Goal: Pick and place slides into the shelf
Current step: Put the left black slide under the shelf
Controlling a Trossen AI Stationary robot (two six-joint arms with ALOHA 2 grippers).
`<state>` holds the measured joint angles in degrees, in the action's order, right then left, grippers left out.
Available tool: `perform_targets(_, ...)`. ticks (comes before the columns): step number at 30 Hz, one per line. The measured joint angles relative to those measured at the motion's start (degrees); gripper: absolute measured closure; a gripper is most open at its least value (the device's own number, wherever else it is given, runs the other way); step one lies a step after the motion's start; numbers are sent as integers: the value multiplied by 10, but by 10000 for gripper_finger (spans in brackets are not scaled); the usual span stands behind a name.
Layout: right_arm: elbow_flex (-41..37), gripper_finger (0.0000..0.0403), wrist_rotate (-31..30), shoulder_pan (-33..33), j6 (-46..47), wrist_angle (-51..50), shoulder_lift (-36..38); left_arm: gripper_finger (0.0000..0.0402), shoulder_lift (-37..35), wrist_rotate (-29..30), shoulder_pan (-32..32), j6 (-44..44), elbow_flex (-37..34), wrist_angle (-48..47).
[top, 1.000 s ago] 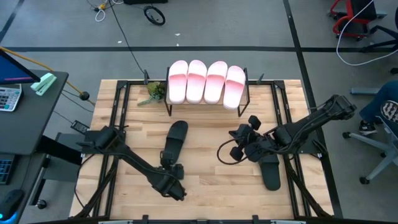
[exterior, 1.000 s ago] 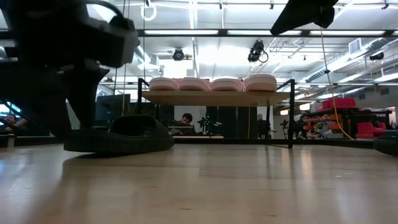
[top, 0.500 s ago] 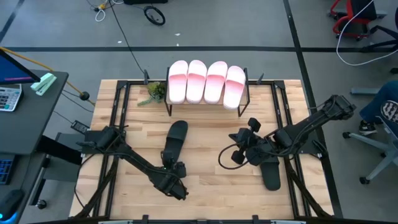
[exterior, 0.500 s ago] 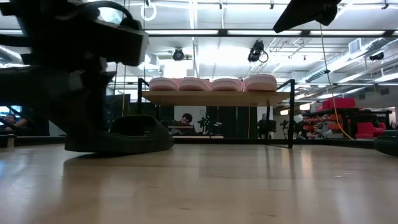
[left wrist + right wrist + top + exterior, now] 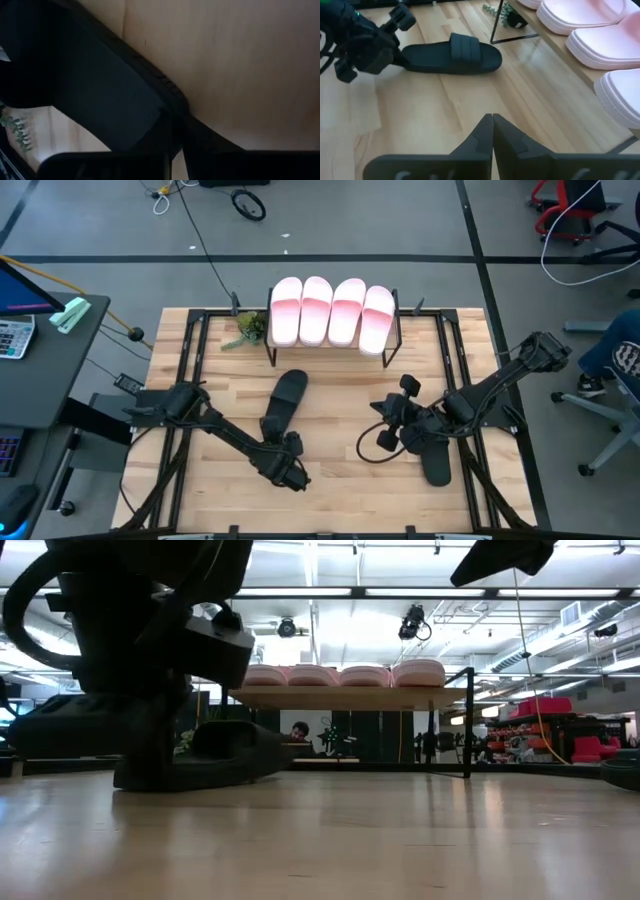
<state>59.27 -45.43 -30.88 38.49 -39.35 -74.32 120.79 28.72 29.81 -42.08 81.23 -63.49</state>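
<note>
My left gripper [image 5: 290, 463] is down at the near end of the black slide [image 5: 281, 406] that lies left of centre on the tabletop [image 5: 330, 480]. From the wrist camera the fingers look pressed together on the edge of its sole, so I read it as clamped on that slide. In the low view the slide's far end sits slightly lifted while the near end is down by the gripper.

My right gripper [image 5: 492, 131] hovers over the right half of the tabletop with its fingers closed together and nothing between them. It points toward the left arm and the slide it grips. The second black slide [image 5: 436, 458] lies on the tabletop right under the right arm's wrist, toward the near right.

The shelf [image 5: 334, 346] stands at the far middle of the tabletop, with four pink slides [image 5: 332, 311] lined up side by side on its top board. A small green plant [image 5: 247, 328] sits just left of it.

Beyond the tabletop, a dark desk [image 5: 40, 370] stands to the left with a calculator [image 5: 13, 336] on it. At the right edge there is a person's leg [image 5: 610, 358] by an office chair [image 5: 603, 408]. Cables [image 5: 246, 200] lie on the grey floor beyond.
</note>
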Motion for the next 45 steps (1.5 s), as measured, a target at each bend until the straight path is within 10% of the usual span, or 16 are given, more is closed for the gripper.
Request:
perform_targets(15,0,389,1,-4,-7,-3,0,381,-8,75,-68,-25,122,-6)
perform_targets(45,0,389,8,-4,-7,-14,0,383,-8,-5,-339,117,55,98)
